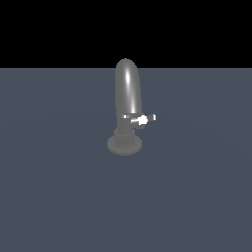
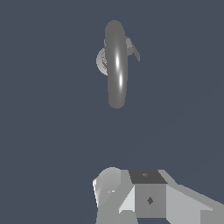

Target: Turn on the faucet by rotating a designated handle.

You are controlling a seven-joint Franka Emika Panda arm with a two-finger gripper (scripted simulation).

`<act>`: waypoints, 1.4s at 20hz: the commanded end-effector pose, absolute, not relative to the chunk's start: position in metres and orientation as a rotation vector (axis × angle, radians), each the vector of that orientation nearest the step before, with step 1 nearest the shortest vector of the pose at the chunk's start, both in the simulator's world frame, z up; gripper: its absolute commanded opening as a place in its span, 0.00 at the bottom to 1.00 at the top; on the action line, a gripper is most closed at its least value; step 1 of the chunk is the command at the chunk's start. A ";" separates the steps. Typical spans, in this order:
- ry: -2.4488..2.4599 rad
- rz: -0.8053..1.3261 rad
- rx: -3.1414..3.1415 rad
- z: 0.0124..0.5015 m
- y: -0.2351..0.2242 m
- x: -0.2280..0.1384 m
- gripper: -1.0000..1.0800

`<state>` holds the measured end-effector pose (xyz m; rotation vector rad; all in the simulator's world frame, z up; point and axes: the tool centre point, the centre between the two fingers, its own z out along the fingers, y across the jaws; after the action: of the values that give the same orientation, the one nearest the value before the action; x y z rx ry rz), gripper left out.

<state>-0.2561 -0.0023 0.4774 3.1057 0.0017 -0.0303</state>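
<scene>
i judge this the approach step: nothing touches the faucet (image 1: 126, 106) yet, which stands upright near the middle of the surface (image 1: 49, 197). its handle (image 1: 142, 118) juts toward 3 o'clock from the lower stem in the exterior view. my gripper (image 2: 146, 197) shows only in the wrist view, well apart from the spout, and i cannot tell whether the fingers are spread or closed. next i must descend beside the handle's white tip; only the thick spout crowds that path.

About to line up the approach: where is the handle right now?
In the exterior view, the handle juts toward that view's right from the faucet's lower stem, just above its round base. The wrist view shows it beside the spout.
</scene>
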 end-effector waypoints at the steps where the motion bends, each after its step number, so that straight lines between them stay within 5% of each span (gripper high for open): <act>1: 0.002 -0.030 3.106 0.477 -0.002 -0.256 0.00; 14: -0.086 -0.134 3.127 0.477 0.003 -0.237 0.00; 28: -0.374 -0.471 3.154 0.469 0.011 -0.175 0.00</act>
<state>-0.1824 0.0108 0.4707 3.1544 -0.3374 -0.4293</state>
